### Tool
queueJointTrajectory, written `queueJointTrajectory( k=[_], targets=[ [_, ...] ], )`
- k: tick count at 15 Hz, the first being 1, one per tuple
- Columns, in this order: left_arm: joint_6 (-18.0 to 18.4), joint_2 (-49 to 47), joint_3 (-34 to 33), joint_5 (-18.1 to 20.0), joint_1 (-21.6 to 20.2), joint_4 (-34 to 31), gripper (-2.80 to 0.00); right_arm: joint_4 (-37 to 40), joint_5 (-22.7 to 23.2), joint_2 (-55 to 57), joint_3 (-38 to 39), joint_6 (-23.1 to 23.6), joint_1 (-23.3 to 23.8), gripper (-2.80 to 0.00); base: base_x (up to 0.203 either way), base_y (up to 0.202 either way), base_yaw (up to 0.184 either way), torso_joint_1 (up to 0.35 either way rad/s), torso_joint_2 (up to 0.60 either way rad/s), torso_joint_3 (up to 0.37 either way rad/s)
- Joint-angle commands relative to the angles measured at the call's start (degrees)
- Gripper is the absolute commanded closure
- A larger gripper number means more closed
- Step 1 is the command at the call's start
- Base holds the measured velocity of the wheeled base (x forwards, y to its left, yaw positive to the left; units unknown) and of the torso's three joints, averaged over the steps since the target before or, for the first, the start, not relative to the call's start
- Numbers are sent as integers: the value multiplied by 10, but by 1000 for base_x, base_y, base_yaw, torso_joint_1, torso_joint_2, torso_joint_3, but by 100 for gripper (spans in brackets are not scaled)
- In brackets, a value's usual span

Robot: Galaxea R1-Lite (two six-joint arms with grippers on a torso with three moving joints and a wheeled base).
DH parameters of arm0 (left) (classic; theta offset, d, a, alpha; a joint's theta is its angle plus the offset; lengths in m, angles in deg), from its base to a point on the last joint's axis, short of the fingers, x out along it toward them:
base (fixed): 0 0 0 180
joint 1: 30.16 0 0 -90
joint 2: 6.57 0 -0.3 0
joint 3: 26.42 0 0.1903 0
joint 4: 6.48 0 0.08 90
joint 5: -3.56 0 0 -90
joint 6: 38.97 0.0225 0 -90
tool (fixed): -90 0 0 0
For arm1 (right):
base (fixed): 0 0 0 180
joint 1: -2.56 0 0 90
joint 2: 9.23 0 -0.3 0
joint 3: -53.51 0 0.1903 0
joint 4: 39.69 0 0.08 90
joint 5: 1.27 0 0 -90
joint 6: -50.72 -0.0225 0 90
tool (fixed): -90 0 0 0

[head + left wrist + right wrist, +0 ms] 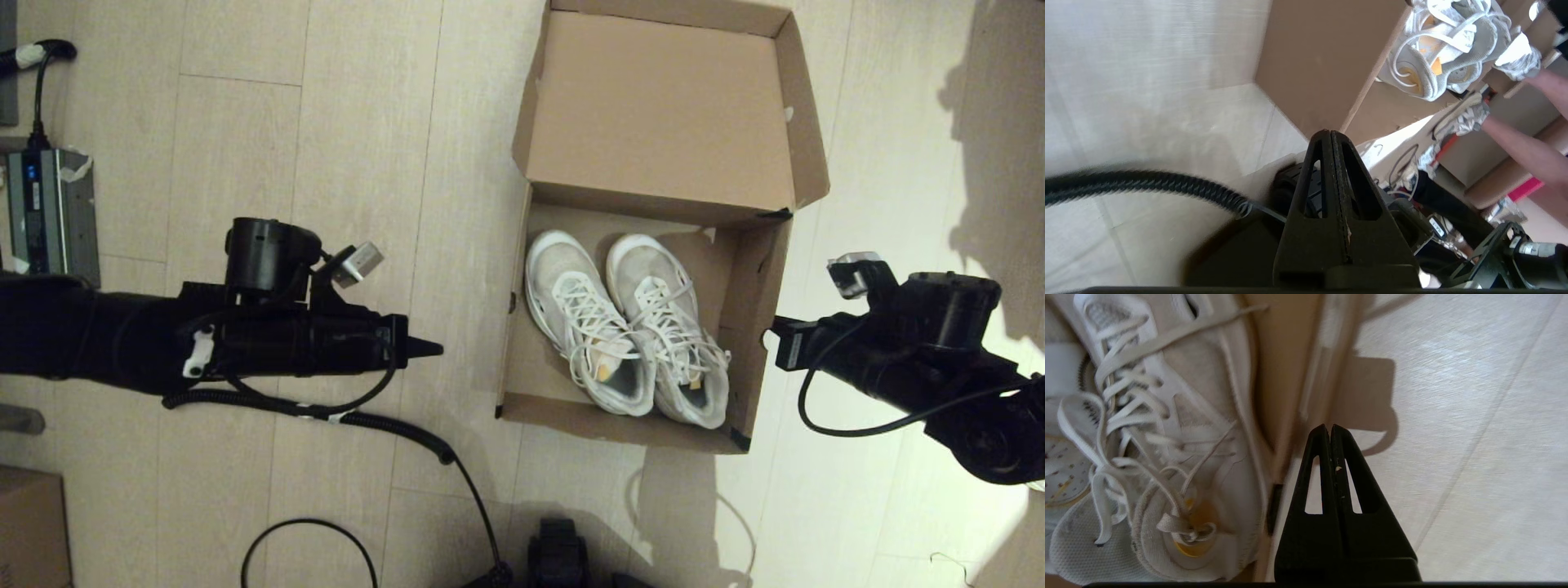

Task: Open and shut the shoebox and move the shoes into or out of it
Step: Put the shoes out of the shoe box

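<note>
Both grippers, left (433, 349) at frame left and right (771, 336) at frame right, flank the shoebox (755, 278), fingers pressed together, empty. Shoes (624, 327) lie inside, lid open, centre frame.

Right gripper (1330, 430), its two black fingers pressed together to a single point, poised just outside the brown cardboard wall of the shoebox (1286, 375) and over the pale wood-grain floor (1474, 416). Inside the box lie the shoes (1167, 457): white sneakers with loose white laces (a yellow-orange tag shows in the nearer one's opening). A dark tape patch (1274, 508) marks the wall beside the gripper. The box casts a shadow on the floor.
</note>
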Motion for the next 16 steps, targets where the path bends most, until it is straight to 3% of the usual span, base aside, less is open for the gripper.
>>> queueJointTrajectory(
  k=[1,3,5,8,9,11,14,16],
  targets=[
    [0,43,-23,1,-17,1,0,-5,-2,-39,12,1,15,0,0,0,0,0,0,0],
    [1,101,-71,1,-55,1,0,19,-17,-119,27,2,26,0,0,0,0,0,0,0],
    [2,153,-115,1,-116,2,0,140,-56,-181,16,-4,16,0,0,0,0,0,0,0],
    [13,198,-148,1,-198,2,0,347,-72,-217,-42,-66,-65,0,0,0,0,0,0,0],
    [24,199,-150,1,-215,2,0,377,-69,-217,-47,-76,-93,0,0,0,0,0,0,0],
    [30,186,-151,1,-229,15,0,389,-68,-206,-41,-80,-135,0,0,0,0,0,0,0],
    [32,141,-168,0,-240,88,0,383,-71,-171,-24,-81,-150,0,0,0,0,0,0,0],
    [33,108,-172,-11,-254,149,0,331,-76,-143,-15,-81,-174,0,0,0,0,0,0,0]
  ],
)
